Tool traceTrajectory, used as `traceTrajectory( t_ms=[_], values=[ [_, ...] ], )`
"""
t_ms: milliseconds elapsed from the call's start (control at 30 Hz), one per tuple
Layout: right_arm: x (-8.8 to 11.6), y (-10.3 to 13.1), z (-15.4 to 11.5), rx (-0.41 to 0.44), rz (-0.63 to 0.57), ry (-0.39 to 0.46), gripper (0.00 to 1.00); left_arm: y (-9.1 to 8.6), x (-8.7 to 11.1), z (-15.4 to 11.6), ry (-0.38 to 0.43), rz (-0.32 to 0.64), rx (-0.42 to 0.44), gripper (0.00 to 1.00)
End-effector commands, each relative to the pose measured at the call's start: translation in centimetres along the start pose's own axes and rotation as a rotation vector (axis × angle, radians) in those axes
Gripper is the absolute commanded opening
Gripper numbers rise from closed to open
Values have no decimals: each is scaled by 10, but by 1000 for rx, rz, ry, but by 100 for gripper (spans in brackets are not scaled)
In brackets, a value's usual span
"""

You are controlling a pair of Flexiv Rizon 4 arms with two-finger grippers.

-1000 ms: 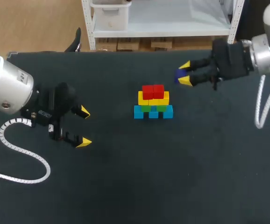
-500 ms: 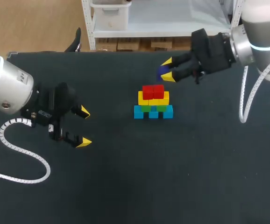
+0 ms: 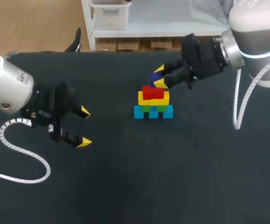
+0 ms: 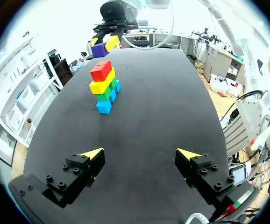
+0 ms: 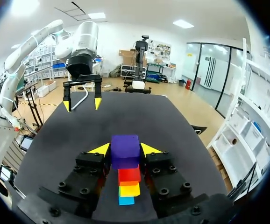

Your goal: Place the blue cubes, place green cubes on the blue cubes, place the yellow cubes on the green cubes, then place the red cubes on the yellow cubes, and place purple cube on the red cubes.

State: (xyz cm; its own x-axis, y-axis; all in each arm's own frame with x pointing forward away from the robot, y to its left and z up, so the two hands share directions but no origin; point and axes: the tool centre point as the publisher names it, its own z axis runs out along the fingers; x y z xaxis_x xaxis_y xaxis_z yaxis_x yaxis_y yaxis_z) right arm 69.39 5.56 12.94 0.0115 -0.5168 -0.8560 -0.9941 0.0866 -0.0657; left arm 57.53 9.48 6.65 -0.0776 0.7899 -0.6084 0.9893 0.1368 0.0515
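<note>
Right gripper (image 3: pixel 159 76) is clamping the small purple cube (image 5: pixel 124 150), having swung in from the far right; it's now hovering just over the 2 red cubes (image 3: pixel 152 92) atop the stack (image 3: pixel 153 111). Last placement looks imminent. Left gripper (image 3: pixel 83 126) is idling, fingers spread.

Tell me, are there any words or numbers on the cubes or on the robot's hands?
None can be read.
The purple cube, red cubes, yellow cubes, green cubes and blue cubes are plain colour on every face that shows.
The left hand has small pale lettering, too blurred to read; the right hand shows no letters or numbers.
The table bears no print either.
</note>
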Motion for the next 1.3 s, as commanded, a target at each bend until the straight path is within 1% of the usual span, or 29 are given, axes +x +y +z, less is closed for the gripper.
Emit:
traceTrajectory(
  t_ms=[33,333,1267,1300],
  values=[
    [1,2,1,1,2,6,0,-1,2,0,-7,3,-2,100],
    [7,3,4,-10,11,20,0,-1,2,0,-7,3,-2,100],
    [13,-2,13,-21,12,21,0,-1,2,0,-7,3,-2,100],
    [13,-2,13,-21,12,21,2,-1,2,0,-7,3,-2,100]
  ],
)
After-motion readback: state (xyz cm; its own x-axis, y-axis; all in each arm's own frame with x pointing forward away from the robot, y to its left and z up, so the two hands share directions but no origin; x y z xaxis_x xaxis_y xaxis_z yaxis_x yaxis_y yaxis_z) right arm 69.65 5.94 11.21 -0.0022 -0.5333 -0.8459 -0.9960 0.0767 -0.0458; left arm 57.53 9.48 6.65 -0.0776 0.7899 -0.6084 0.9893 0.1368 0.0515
